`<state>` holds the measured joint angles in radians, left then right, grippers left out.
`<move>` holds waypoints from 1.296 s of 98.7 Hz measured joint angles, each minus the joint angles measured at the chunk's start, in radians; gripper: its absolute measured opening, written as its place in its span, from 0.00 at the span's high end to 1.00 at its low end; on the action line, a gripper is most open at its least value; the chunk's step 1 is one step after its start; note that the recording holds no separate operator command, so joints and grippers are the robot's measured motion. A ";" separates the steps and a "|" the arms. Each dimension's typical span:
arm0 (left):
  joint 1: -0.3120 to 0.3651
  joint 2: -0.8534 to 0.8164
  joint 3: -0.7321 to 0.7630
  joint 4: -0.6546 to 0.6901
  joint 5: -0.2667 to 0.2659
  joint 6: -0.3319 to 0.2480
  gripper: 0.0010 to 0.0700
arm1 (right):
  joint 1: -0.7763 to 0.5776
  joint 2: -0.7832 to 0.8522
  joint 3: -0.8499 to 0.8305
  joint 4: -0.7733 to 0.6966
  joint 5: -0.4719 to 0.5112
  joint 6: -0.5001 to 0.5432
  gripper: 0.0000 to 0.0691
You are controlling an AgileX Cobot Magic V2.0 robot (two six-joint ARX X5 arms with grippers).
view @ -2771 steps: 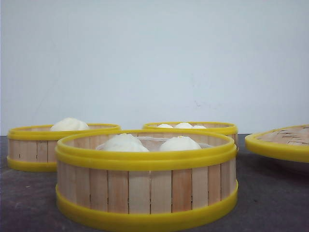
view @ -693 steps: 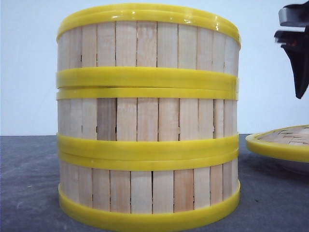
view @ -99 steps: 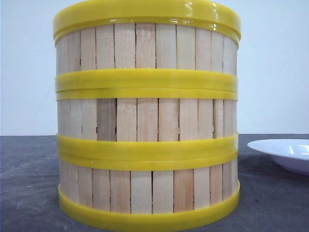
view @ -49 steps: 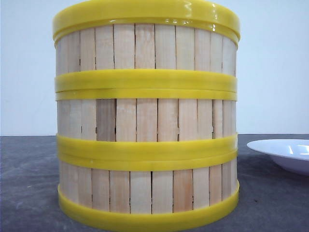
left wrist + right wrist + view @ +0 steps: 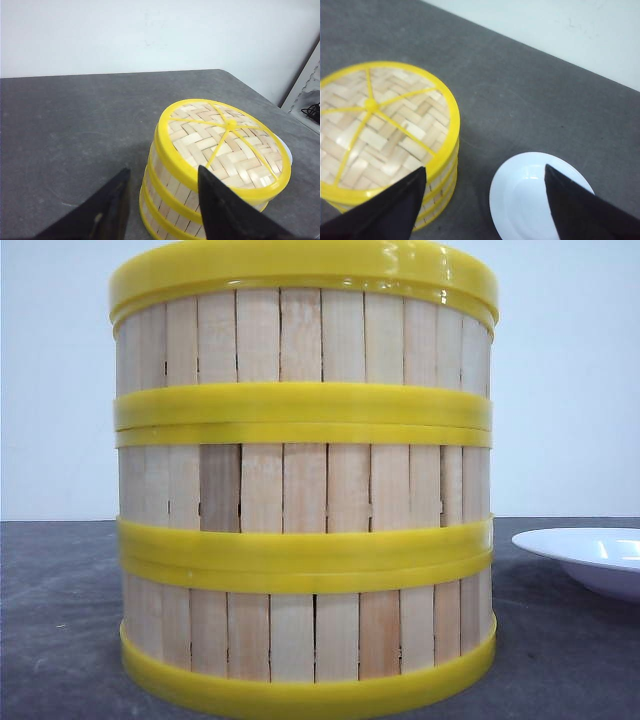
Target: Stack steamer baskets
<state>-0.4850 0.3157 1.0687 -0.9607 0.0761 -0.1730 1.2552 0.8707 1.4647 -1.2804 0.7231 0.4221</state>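
Note:
Three steamer baskets stand stacked in one column in the middle of the table: the bottom one (image 5: 300,635), the middle one (image 5: 300,485) and the top one (image 5: 300,340). A flat yellow-rimmed woven lid (image 5: 300,265) (image 5: 220,145) (image 5: 375,120) covers the top basket. My left gripper (image 5: 164,170) hovers open above and beside the stack's wall (image 5: 170,195), holding nothing. My right gripper (image 5: 485,169) hangs open and empty over the gap between the stack (image 5: 440,185) and the plate. Neither gripper shows in the front view.
A white plate (image 5: 590,555) (image 5: 525,195) lies bare on the dark grey table (image 5: 60,620) to the right of the stack. A pale wall stands behind the table. The table's right edge (image 5: 260,95) shows in the left wrist view.
Nothing has moved over the last second. Earlier the baskets stood apart with buns inside; later the lid went from the plate onto the stack, and the right gripper left the front view.

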 joint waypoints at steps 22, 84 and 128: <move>0.000 0.000 0.000 -0.001 0.000 0.000 0.91 | 0.000 -0.006 0.000 0.007 0.006 0.005 0.85; 0.000 0.000 0.000 0.000 0.000 0.000 0.96 | 0.000 -0.005 0.000 0.007 0.006 0.006 0.98; 0.020 0.000 -0.001 0.007 -0.030 0.063 0.96 | 0.000 -0.006 0.000 0.007 0.007 0.006 0.98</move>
<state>-0.4652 0.3157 1.0679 -0.9535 0.0463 -0.1104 1.2552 0.8650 1.4647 -1.2736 0.7300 0.4278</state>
